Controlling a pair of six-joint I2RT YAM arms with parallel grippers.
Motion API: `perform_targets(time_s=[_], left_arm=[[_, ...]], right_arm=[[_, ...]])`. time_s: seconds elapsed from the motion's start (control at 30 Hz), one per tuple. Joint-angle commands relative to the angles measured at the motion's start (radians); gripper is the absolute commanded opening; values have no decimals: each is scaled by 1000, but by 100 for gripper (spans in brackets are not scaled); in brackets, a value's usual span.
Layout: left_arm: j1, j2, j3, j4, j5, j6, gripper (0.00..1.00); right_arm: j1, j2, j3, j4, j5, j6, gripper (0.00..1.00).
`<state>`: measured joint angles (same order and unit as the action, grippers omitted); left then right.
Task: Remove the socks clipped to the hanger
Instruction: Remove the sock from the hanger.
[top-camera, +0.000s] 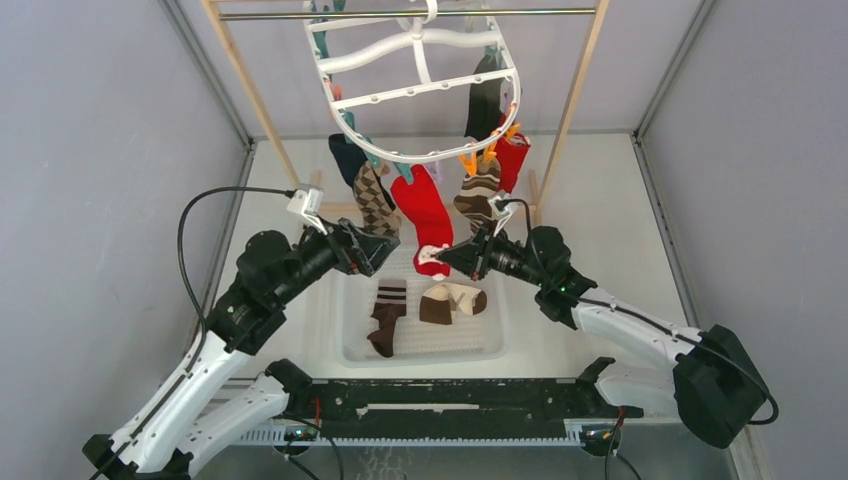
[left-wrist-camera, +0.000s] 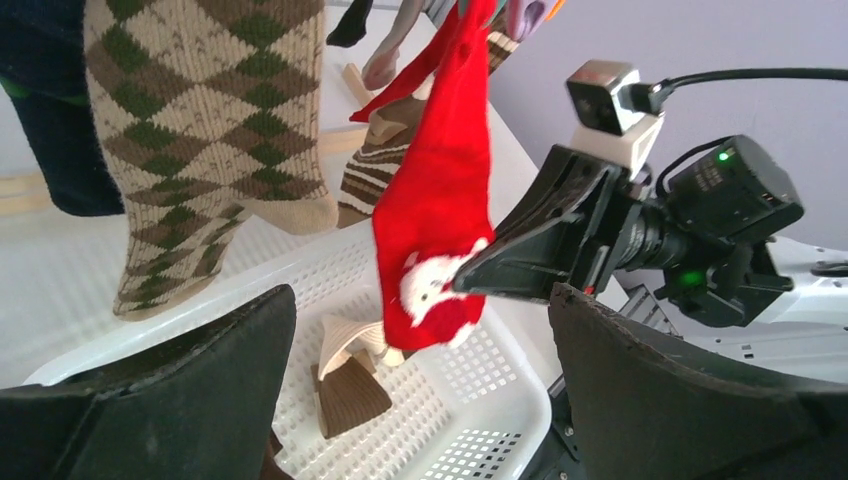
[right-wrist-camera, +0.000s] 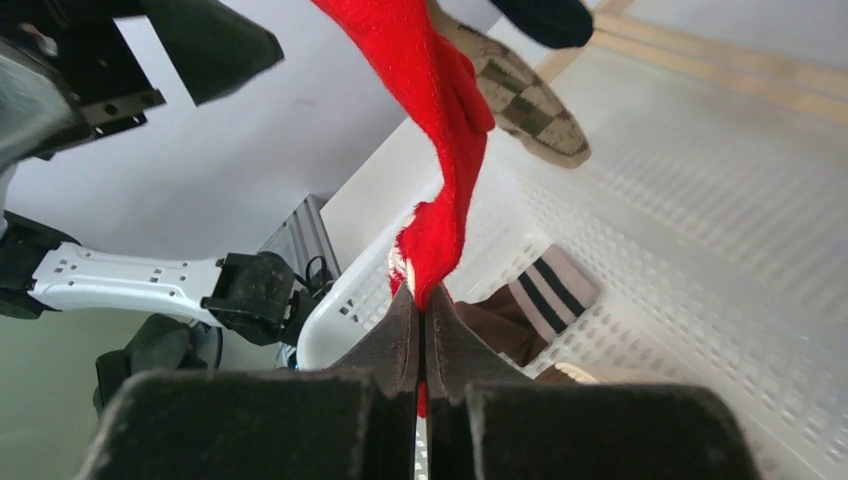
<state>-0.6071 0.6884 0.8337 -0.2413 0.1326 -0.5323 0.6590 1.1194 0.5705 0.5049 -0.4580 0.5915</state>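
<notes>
The white oval hanger (top-camera: 415, 60) hangs from a metal rod at the top. Clipped to it are a navy sock (top-camera: 346, 157), a tan argyle sock (top-camera: 375, 200), a red sock (top-camera: 422, 208) with white marks, a brown striped sock (top-camera: 478, 192), another red sock (top-camera: 512, 160) and a black sock (top-camera: 484, 100). My right gripper (top-camera: 440, 257) is shut on the toe of the red sock (right-wrist-camera: 440, 190), which still hangs from its clip. My left gripper (top-camera: 385, 250) stands open just left of that red sock (left-wrist-camera: 435, 200), nothing between its fingers (left-wrist-camera: 200, 380).
A white perforated basket (top-camera: 350, 350) sits below the hanger and holds a brown striped sock (top-camera: 388, 315) and a brown and beige sock (top-camera: 450, 300). A wooden rack (top-camera: 250, 85) carries the rod. Grey walls close in both sides.
</notes>
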Motion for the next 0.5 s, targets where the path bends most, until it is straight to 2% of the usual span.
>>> perform_targets(time_s=[0.0, 0.47], left_arm=[[-7, 6, 91, 45, -14, 29, 100], [-8, 120, 192, 172, 9, 140, 100]], right_arm=[[50, 43, 72, 51, 28, -25, 0], [137, 100, 115, 56, 48, -29, 0]])
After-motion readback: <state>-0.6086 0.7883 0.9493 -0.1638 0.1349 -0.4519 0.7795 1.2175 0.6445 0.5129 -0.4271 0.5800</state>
